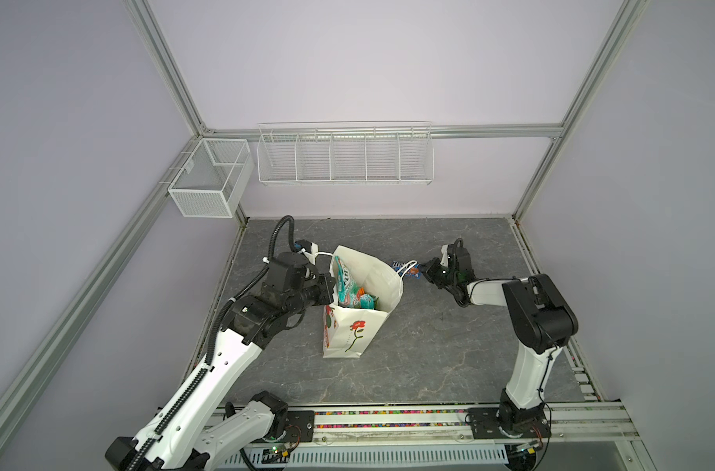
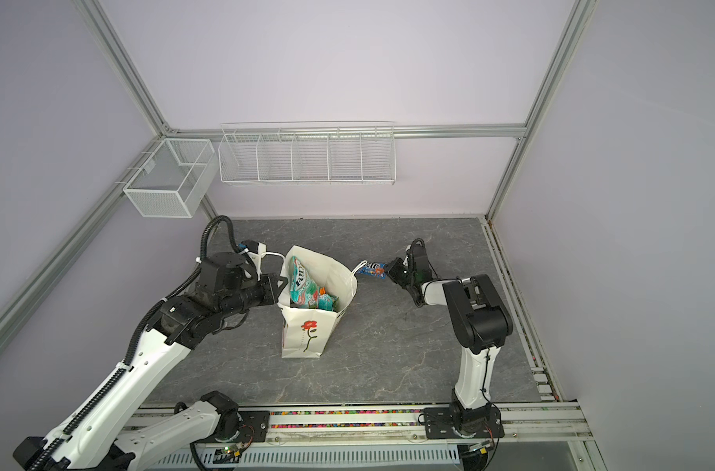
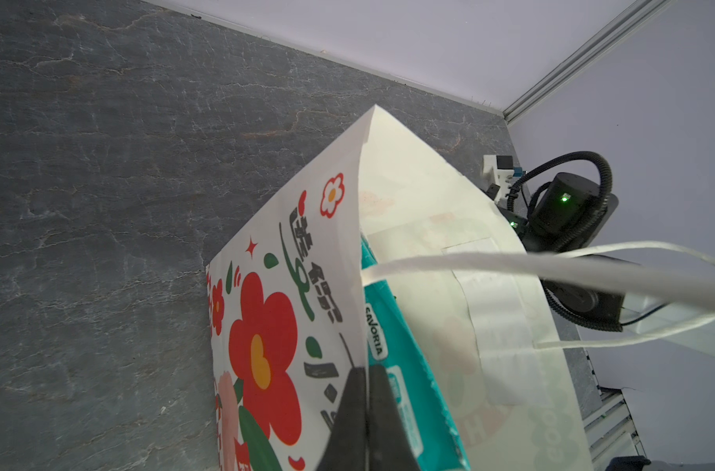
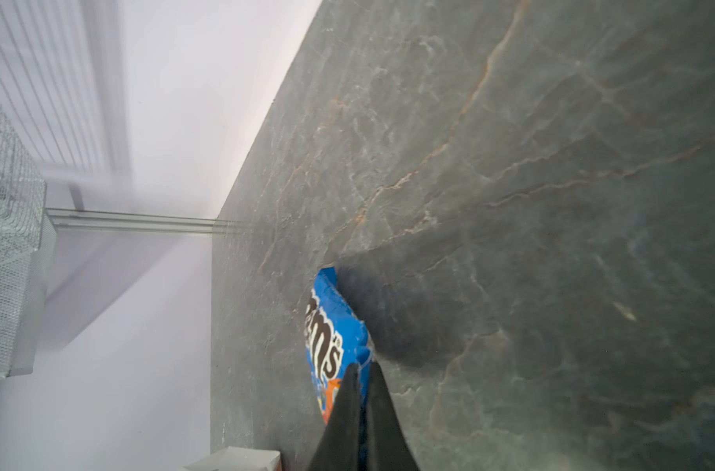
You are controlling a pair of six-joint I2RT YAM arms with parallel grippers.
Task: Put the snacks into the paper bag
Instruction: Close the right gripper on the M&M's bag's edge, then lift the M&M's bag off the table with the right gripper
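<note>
White paper printed with a red flower makes up the paper bag (image 1: pixel 357 330), which is seen standing open at the middle of the grey stone-patterned tabletop (image 1: pixel 429 346) in both top views. Its left rim is pinched by the left gripper (image 1: pixel 330 285). In the left wrist view the two black fingers (image 3: pixel 349 407) are closed on either side of the bag wall, at the lower centre of the frame. A teal packet (image 1: pixel 344 281) is seen upright inside the bag, against its left wall, with smaller orange and green packets beside it.

Right of the bag, in the upper middle of the top views, the small blue M&M's pack (image 1: pixel 406 270) is clamped at one end by the right gripper (image 1: pixel 424 270). The pack is held just beside the bag's right cord handle (image 1: pixel 408 267). In the right wrist view the fingers are seen closed over the pack's end (image 4: pixel 333 338), and a shadow is cast on the tabletop next to it.
</note>
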